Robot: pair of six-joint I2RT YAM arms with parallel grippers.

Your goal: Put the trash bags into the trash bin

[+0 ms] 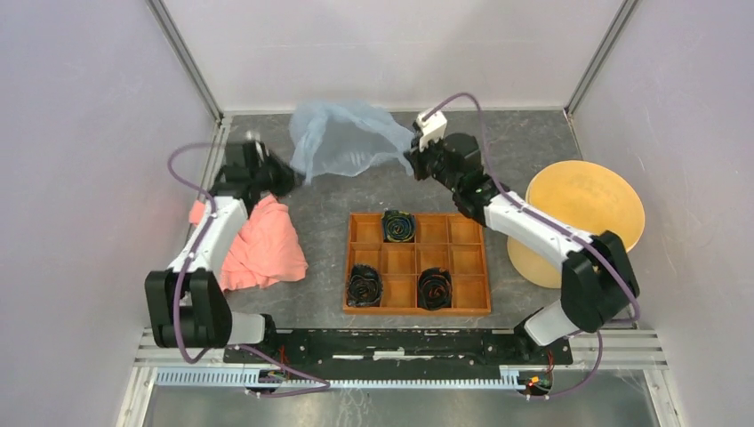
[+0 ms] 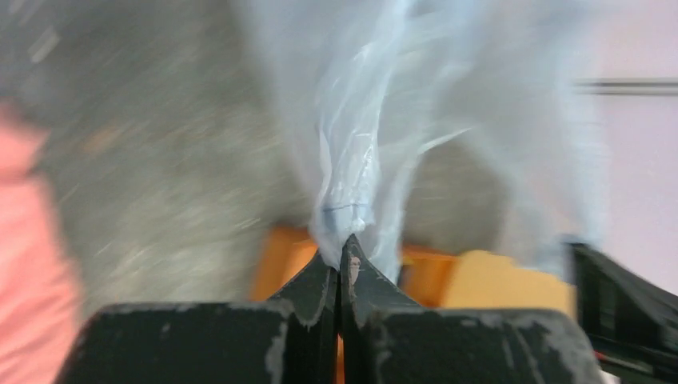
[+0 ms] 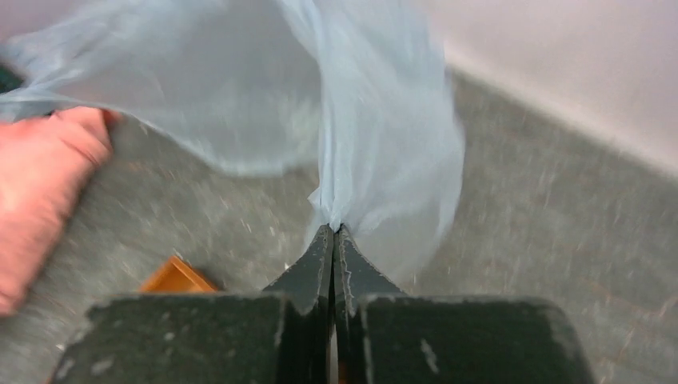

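Observation:
A thin pale blue trash bag [image 1: 342, 138] hangs stretched between my two grippers above the back of the table. The left gripper [image 1: 286, 176] is shut on the bag's left edge, and in the left wrist view the film [image 2: 376, 136] rises straight out of the closed tips [image 2: 342, 246]. My right gripper [image 1: 414, 160] pinches the bag's right edge; its wrist view shows the film [image 3: 376, 136] fanning up from the closed tips [image 3: 333, 232]. The trash bin [image 1: 580, 222], a round yellow-tan bucket, stands at the right, beside the right arm.
An orange compartmented tray [image 1: 416, 263] with three dark rolled items lies at the table's middle, in front of the bag. A salmon-pink cloth [image 1: 262, 245] lies crumpled at the left next to the left arm. Pale walls close in both sides and the back.

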